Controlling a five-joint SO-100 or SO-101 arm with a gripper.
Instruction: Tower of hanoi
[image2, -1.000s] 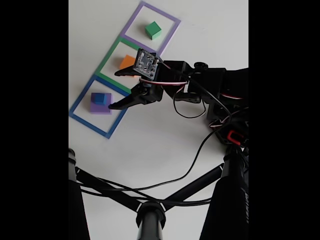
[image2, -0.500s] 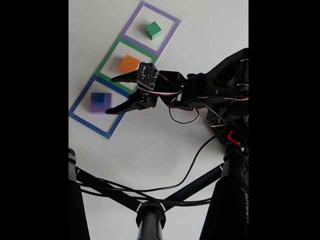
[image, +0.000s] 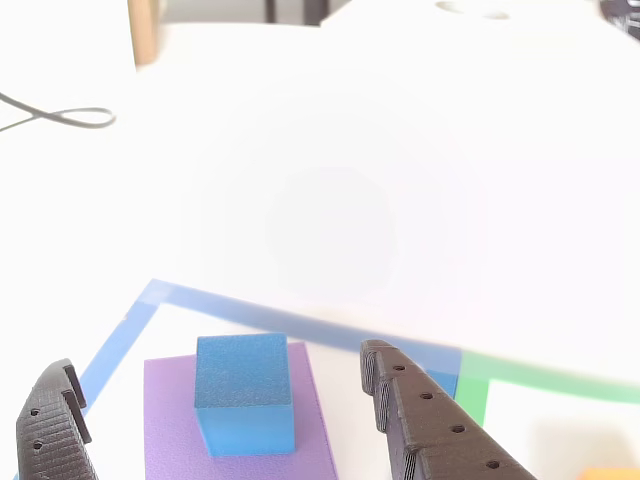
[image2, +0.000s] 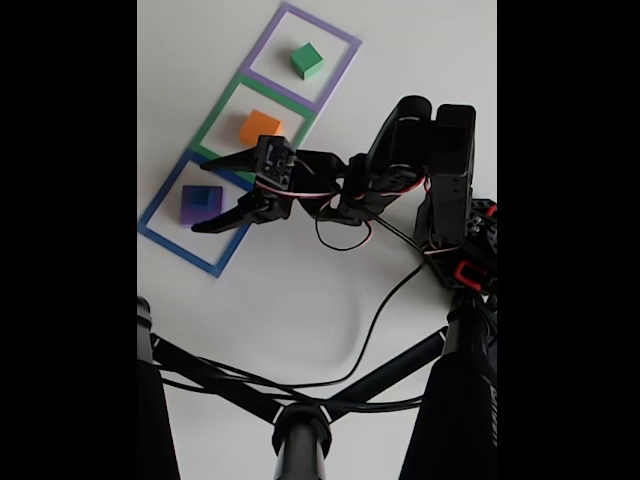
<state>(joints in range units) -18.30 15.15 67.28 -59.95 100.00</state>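
White tabletop (image2: 300, 290) is carrying three tape squares. Inside the blue tape square (image2: 160, 232) the small blue foam cube (image: 243, 390) is sitting on the flat purple square block (image: 170, 420). The black two-finger gripper (image2: 207, 195) is holding its fingers (image: 420, 420) wide apart, empty, flanking the cube. It should descend centred and pinch only the blue cube.

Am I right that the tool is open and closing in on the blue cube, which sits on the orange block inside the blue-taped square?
Not quite: the blue cube sits on the purple block, not an orange one, as the other view shows. The orange block lies apart in the green-taped square in the fixed view. The rest holds: the tool is open, its fingers either side of the cube, inside the blue-taped square.
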